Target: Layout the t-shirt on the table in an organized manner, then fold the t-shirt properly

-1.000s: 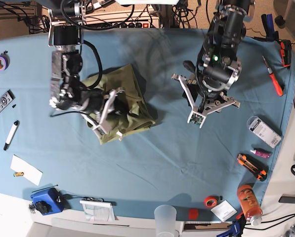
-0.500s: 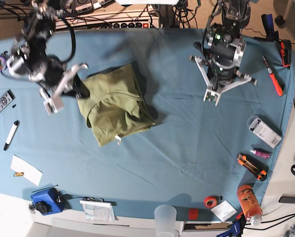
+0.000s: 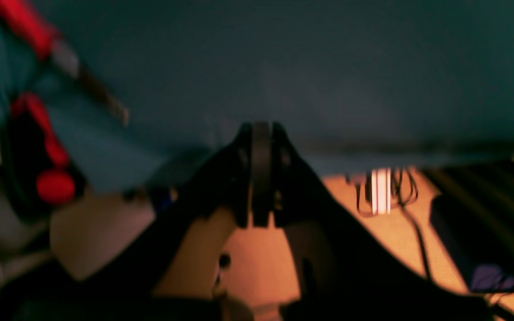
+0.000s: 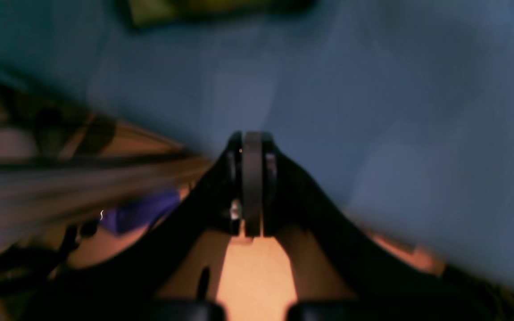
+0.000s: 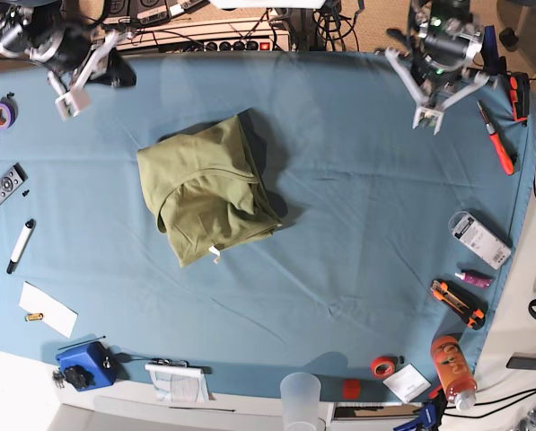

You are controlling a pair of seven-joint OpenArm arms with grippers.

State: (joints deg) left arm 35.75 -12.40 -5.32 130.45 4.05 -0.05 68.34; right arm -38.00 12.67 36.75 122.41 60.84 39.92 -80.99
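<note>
I am looking at the t-shirt [image 5: 208, 191] lying as a compact folded bundle on the table [image 5: 357, 224], a little left of the middle, with a small white tag showing at its near edge. Nothing is touching it. I am moving the right gripper [image 4: 251, 178] over the far left corner with its jaws pressed together and empty, and the left gripper [image 3: 260, 174] over the far right corner, likewise pressed together on nothing. Both wrist views are blurred. I am judging the fold to be essentially done, with both arms moving clear of the cloth. The bundle's edges are looking slightly uneven, so any next move would call only for a light tidy of the near corner, or none.
</note>
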